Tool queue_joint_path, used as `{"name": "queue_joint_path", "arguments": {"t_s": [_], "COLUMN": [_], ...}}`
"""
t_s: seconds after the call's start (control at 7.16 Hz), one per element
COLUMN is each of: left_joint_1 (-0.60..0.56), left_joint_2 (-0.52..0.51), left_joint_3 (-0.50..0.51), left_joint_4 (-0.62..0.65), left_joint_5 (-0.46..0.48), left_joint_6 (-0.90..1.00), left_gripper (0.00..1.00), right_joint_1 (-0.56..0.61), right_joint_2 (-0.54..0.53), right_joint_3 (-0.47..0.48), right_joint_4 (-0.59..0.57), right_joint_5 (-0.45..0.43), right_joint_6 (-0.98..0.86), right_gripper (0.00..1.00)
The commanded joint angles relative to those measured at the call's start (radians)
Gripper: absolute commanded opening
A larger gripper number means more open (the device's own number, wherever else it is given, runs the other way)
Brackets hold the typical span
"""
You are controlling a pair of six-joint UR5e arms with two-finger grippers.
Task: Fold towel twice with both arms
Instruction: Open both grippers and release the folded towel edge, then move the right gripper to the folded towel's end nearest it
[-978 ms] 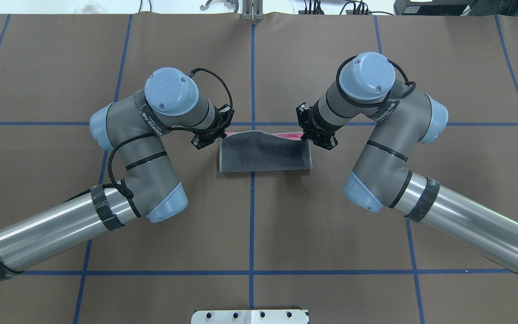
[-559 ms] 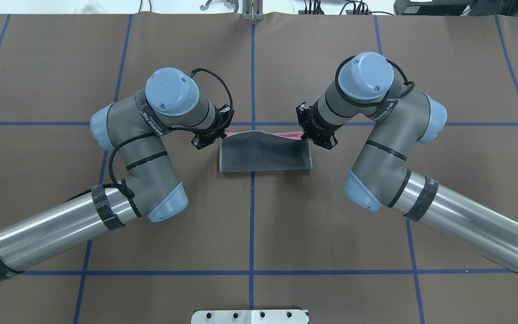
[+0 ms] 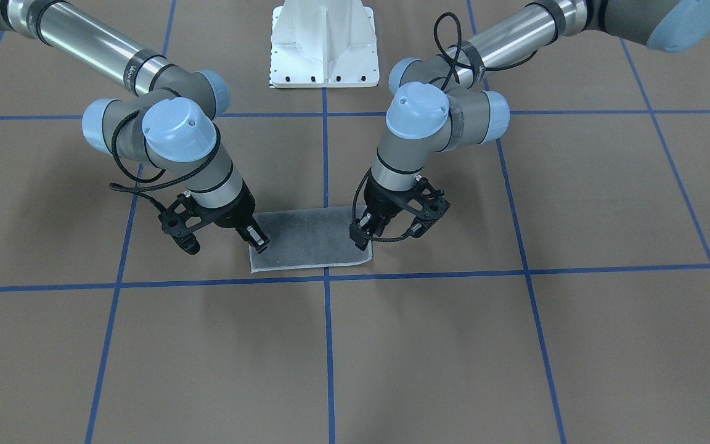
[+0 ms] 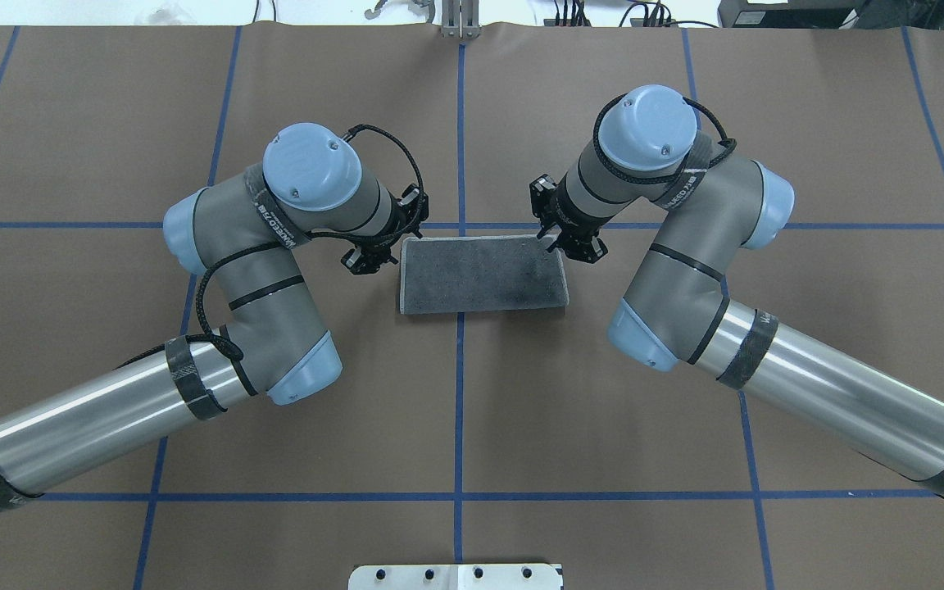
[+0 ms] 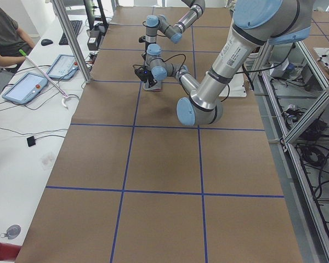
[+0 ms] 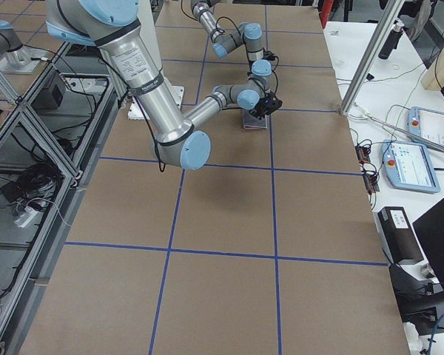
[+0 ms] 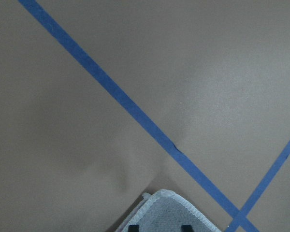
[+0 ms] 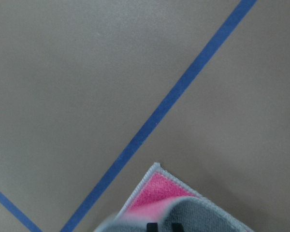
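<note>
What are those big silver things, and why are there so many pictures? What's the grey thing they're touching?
They are two robot arms, a left arm and a right arm. Each ends in a black pincher called a gripper. Most of the pictures show one moment from different cameras: one above and behind the robot, one facing it, one at each table end, and a tiny one on each wrist. On the brown table lies a towel, folded in half, grey outside and pink inside. The right gripper is opening at one far corner. The left gripper is at the other far corner, fingers apart, so it looks open.
</note>
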Motion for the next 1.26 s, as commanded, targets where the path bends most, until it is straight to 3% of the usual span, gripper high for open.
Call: {"name": "queue_joint_path", "arguments": {"t_s": [0.0,0.14,0.42,0.56,0.7,0.98,1.12], "left_joint_1": [-0.001,-0.002,-0.015,-0.013,-0.013,-0.012,-0.010], "left_joint_2": [-0.001,-0.001,0.000,0.000,-0.001,-0.001,-0.001], "left_joint_3": [-0.009,-0.020,-0.032,-0.032,-0.032,-0.032,-0.032], "left_joint_4": [-0.001,-0.001,0.007,0.008,0.010,0.010,0.008], "left_joint_5": [0.000,0.000,0.000,-0.002,-0.002,-0.002,0.000], "left_joint_6": [-0.003,-0.005,-0.006,-0.008,-0.014,-0.015,-0.015], "left_gripper": [1.00,1.00,1.00,1.00,1.00,1.00,1.00], "right_joint_1": [0.010,0.010,-0.002,-0.033,-0.055,-0.079,-0.084], "right_joint_2": [0.001,-0.016,-0.149,-0.181,-0.186,-0.174,-0.170], "right_joint_3": [0.002,0.028,0.198,0.224,0.215,0.177,0.171], "right_joint_4": [0.000,0.003,0.000,-0.002,-0.005,0.000,0.002], "right_joint_5": [0.004,0.010,0.011,0.005,0.001,-0.002,-0.011], "right_joint_6": [0.002,0.004,0.010,0.027,0.101,0.265,0.292], "right_gripper": [1.00,1.00,1.00,0.95,0.78,0.64,0.62]}}
